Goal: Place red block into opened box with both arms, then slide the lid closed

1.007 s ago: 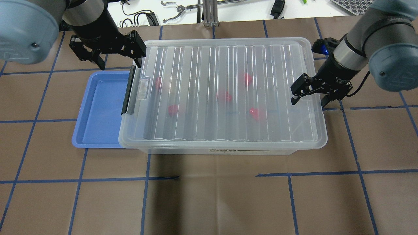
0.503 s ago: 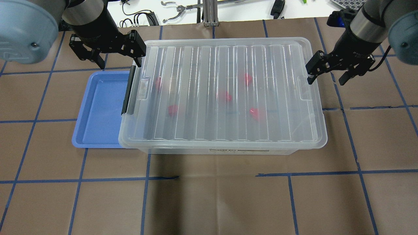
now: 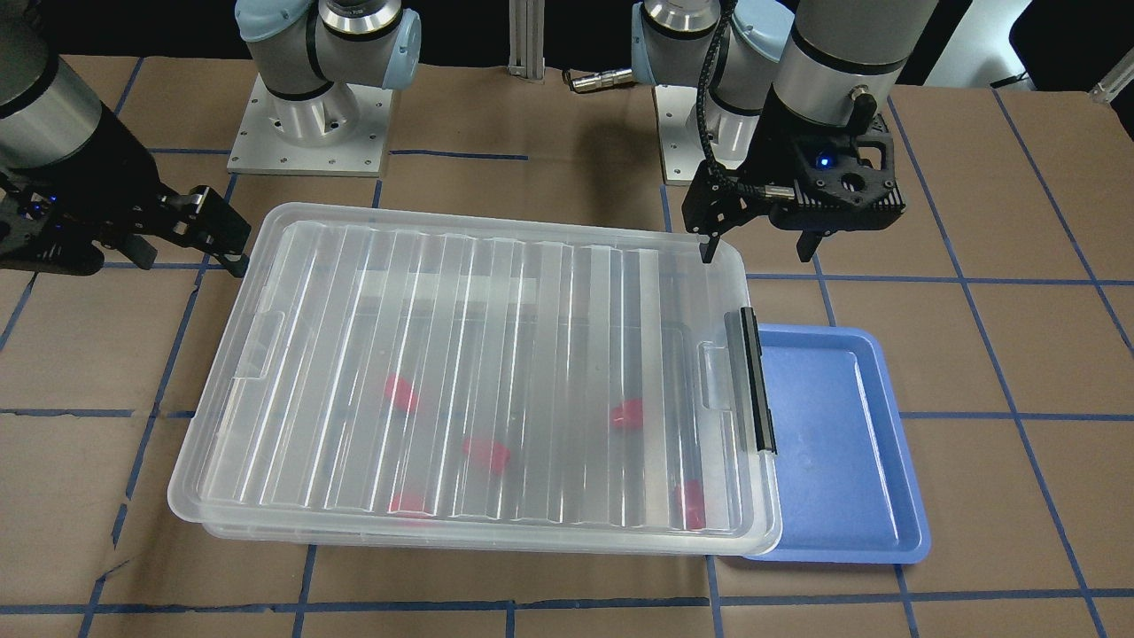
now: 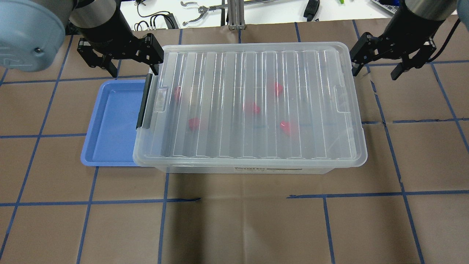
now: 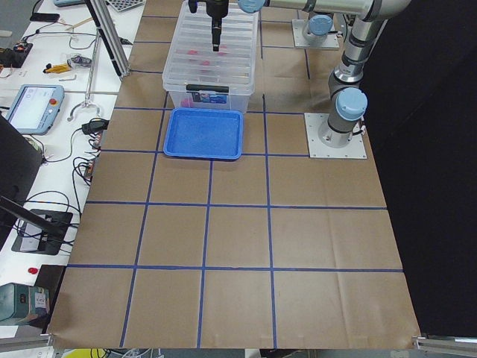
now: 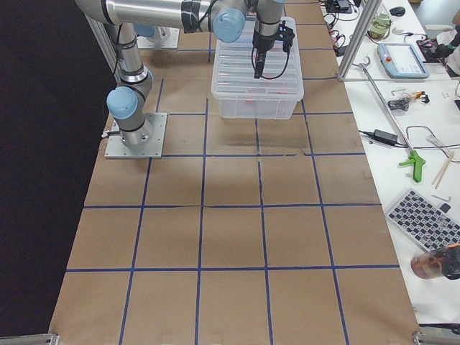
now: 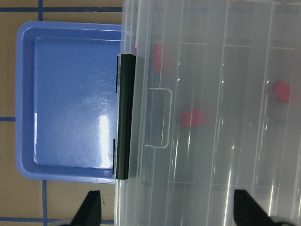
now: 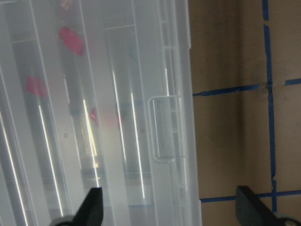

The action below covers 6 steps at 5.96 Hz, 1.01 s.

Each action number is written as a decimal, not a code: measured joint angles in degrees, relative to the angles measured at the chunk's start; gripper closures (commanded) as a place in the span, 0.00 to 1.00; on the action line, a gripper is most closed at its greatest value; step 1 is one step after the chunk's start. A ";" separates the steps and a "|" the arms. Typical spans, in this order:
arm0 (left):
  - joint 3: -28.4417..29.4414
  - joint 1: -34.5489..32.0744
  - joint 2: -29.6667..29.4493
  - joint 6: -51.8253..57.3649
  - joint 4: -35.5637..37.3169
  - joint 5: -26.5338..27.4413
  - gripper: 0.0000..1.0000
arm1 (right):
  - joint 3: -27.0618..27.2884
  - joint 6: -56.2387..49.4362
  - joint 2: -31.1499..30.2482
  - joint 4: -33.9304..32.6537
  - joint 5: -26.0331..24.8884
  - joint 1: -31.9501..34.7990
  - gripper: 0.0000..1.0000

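left claw [image 4: 135, 72] apart over lid [image 4: 256, 73] latch-end corner; right claw [image 4: 375, 74] apart over opposite corner.

Brown-papered, blue-taped table [image 4: 234, 227] with clear box [image 4: 205, 169] just beside blue tray [image 4: 110, 121]

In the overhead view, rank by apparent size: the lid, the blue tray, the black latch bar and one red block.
Largest to smallest:
lid
blue tray, its edge hidden beneath the box
black latch bar
red block, seen through the lid

A label [image 4: 267, 169] on the box [image 4: 205, 169] reads "STORAGE BOX".
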 measured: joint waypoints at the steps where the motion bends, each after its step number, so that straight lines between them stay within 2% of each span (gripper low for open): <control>1: -0.01 0.00 0.00 0.00 0.04 -0.04 0.02 | -2.23 3.00 0.96 0.36 -1.01 2.55 0.00; 3: 0.05 -0.01 0.00 0.00 0.10 -0.12 0.02 | -5.18 6.76 2.13 1.81 -3.07 5.43 0.00; 6: 0.02 -0.01 -0.06 0.00 0.22 -0.14 0.02 | -5.54 7.70 2.53 2.09 -4.61 7.33 0.00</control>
